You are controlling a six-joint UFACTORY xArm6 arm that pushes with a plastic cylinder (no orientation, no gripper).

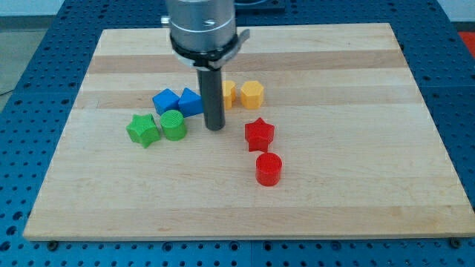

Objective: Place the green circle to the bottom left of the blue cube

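The green circle sits on the wooden board, touching the green star on its left and just below-right of the blue cube. A second blue block lies beside that cube — my tip rests just to its lower right, near the green circle but apart from it. There are no jaws to open or close, only the bare rod. Two yellow blocks lie behind the rod; a red star and red cylinder sit toward the view's bottom right.

Even, bright overhead light is cast on the board. Only short, soft shadows are thrown beneath the blocks. Mild glare is seen on the arm's metal collar. Focus is sharp throughout.
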